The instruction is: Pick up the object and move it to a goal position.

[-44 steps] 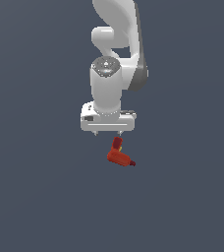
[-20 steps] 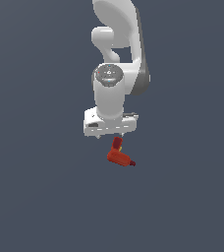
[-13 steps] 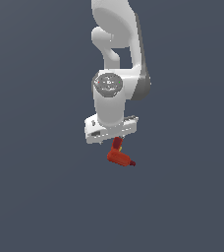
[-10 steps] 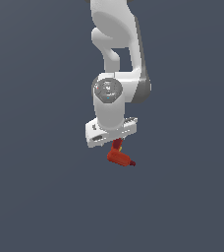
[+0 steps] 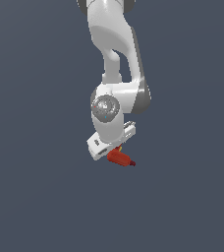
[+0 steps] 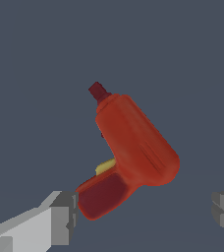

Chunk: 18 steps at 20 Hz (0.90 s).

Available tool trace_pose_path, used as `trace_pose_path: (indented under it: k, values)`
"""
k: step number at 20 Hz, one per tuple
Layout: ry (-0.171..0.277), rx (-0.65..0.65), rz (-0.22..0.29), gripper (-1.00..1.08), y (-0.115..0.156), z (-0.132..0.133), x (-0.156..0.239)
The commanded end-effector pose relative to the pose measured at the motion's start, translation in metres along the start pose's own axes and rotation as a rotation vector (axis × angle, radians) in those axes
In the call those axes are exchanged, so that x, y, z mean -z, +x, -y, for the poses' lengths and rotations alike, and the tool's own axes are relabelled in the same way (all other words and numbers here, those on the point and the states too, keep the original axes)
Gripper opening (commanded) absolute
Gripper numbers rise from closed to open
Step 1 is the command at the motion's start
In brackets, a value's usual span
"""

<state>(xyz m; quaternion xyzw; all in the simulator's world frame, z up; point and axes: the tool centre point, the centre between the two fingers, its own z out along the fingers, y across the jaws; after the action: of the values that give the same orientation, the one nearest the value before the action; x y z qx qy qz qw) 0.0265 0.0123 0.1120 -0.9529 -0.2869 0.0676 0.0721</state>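
The object is a small red drill-shaped thing with a dark nose tip, lying on the grey floor. In the exterior view the white gripper is tilted and sits right on top of it, hiding its handle end. The wrist view shows the object close up, with its dark red handle base and a yellow trigger. The gripper is open, with its grey fingertips set wide on either side. One fingertip sits right beside the handle base; I cannot tell whether it touches.
Plain dark grey floor lies all around, with no other objects in either view. The white arm rises above the gripper to the top of the exterior view.
The arm has come down and tilted, bringing the gripper from just above the object to right over it. The object has stayed in place.
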Motion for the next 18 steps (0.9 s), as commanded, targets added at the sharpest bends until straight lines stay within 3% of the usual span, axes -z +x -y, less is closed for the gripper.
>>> trace_pose_path:
  k: [1, 18]
  values:
    - [0.024, 0.063, 0.003, 1.08, 0.005, -0.001, -0.005]
    - [0.193, 0.459, -0.036, 1.08, 0.03, -0.007, -0.038]
